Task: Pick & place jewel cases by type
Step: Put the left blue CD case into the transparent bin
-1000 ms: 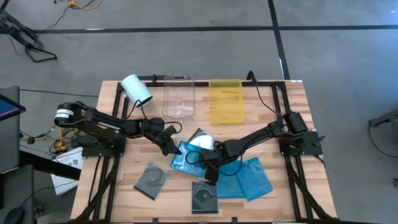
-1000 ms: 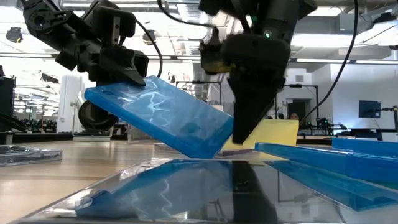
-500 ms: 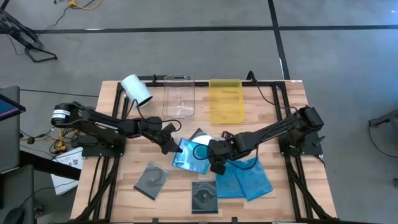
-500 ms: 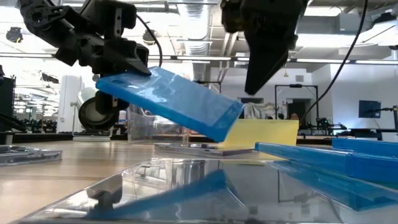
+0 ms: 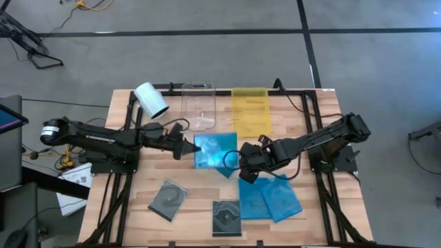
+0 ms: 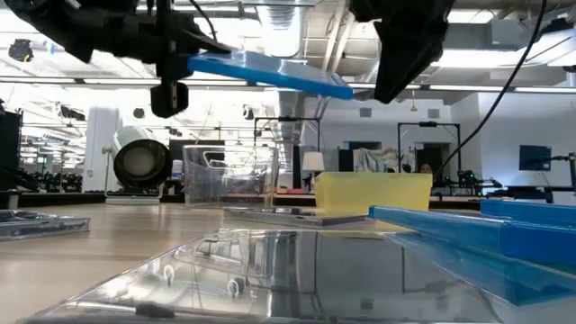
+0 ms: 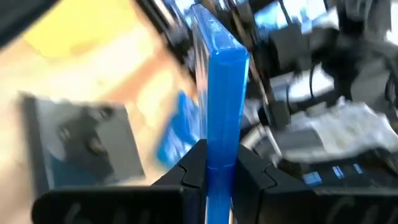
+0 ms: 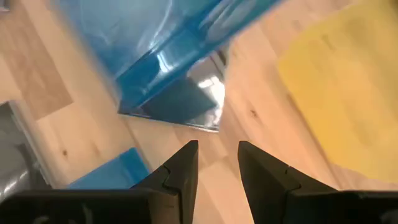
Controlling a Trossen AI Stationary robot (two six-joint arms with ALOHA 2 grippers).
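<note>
My left gripper [image 5: 185,147] reaches in from the table's left and is shut on a translucent blue jewel case [image 5: 215,150], held high over the table's middle. In the low view the blue case [image 6: 270,72] lies about level in the air. My right gripper [image 5: 245,170] hovers open just right of the case, with nothing between its fingers [image 8: 183,168]. A clear case with a disc [image 8: 186,102] lies flat on the table below. Two more blue cases [image 5: 270,198] and two dark grey cases [image 5: 169,198] [image 5: 226,217] lie flat nearer the front edge. My left gripper pinches the blue case at its left edge [image 7: 219,146] between its two fingers [image 7: 194,169], one on each flat face. The fingers come in about level from the table's left. The case is lifted clear of the table and sticks out level toward the right.
A clear tray [image 5: 198,107] and a yellow tray [image 5: 251,111] stand side by side at the table's far edge. A white roll [image 5: 151,98] lies at the far left. Black frame rails run along both sides of the table.
My left gripper has risen with the blue case and levelled out. The case was tilted with its right end low by the clear case; now it is level and clear. My right gripper has gone up and toward the table's right, away from the case's low end.
</note>
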